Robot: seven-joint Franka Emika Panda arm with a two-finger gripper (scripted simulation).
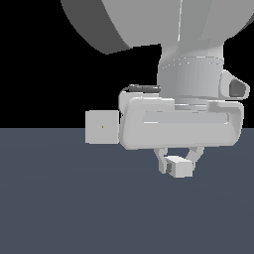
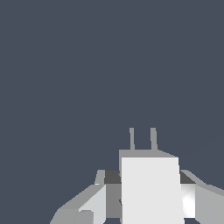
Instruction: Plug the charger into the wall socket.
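Beneath the arm's big pale hand, slightly to the exterior view's right of centre, you have the gripper [image 1: 177, 163] closed narrowly on the charger [image 1: 178, 167], the two short fingers [image 1: 161, 159] pressed against its sides. You can see the charger hanging clear of the dark blue-grey floor [image 1: 59, 208], not touching it. In the wrist view the same charger [image 2: 151, 188] fills the space between the finger pads [image 2: 94, 203], and its two thin prongs [image 2: 142, 139] stick out ahead of the block, away from the camera, over bare floor [image 2: 65, 65].

Off to the exterior view's left, and seemingly farther back, the wall socket [image 1: 102, 127] stands upright as a pale square block with a tiny dark dot at its face centre. It sits just beside the hand's left edge in that picture, though how far behind it you cannot tell. It does not appear in the wrist view at all, so the prongs are not yet pointing at it.

Judging from this, you are in the carrying step: the pick looks done and the insertion has not begun. Your next move calls for bringing the charger across to the socket, at the height of that dark dot, and turning the wrist until the prongs face the socket's front squarely. Only then push straight in. Keep the grip firm, since any tilt of the block between the fingers would likely throw the prongs off the hole.
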